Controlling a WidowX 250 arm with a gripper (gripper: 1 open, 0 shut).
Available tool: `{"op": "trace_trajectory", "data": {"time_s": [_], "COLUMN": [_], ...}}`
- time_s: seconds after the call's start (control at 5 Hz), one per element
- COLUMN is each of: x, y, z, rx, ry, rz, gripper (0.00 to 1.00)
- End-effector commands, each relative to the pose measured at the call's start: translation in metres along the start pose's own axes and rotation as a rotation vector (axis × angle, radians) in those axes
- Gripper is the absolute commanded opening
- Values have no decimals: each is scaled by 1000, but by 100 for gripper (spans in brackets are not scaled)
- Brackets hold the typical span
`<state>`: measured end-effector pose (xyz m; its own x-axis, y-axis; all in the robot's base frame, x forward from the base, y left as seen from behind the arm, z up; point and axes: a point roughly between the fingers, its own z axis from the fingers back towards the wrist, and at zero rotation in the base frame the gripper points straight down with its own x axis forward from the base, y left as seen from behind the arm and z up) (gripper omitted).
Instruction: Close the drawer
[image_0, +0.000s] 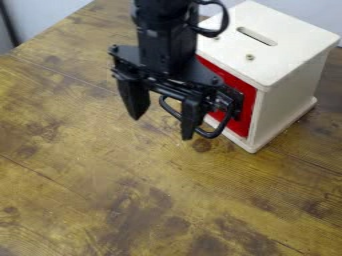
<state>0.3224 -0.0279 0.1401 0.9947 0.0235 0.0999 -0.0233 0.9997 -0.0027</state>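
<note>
Brown wood of the worktop (80, 170) lies beneath the cream-white cabinet box (287, 75), in whose front the red drawer (238, 118) is seated, seemingly almost or fully closed. Its face is pointed toward the worktop's open left part, its long axis probably running back into the box. Before it the hand (164, 110) is held with fingers spread wide. Any remaining gap is best closed by a level push along that axis, the black loop handle (201, 127) being kept unsnagged.

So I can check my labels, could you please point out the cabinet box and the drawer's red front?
cream-white cabinet box (286, 84): camera view, on its side wall
drawer's red front (243, 118): camera view, lower right part
</note>
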Motion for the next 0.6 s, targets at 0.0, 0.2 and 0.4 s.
{"op": "trace_trajectory", "data": {"time_s": [0.0,0.2,0.4], "x": [2,-10,-13], "y": [13,9,0], "z": [11,5,13], "rx": [7,12,5], "ry": [-34,-35,-73], "rz": [50,95,123], "gripper": [100,100,100]}}
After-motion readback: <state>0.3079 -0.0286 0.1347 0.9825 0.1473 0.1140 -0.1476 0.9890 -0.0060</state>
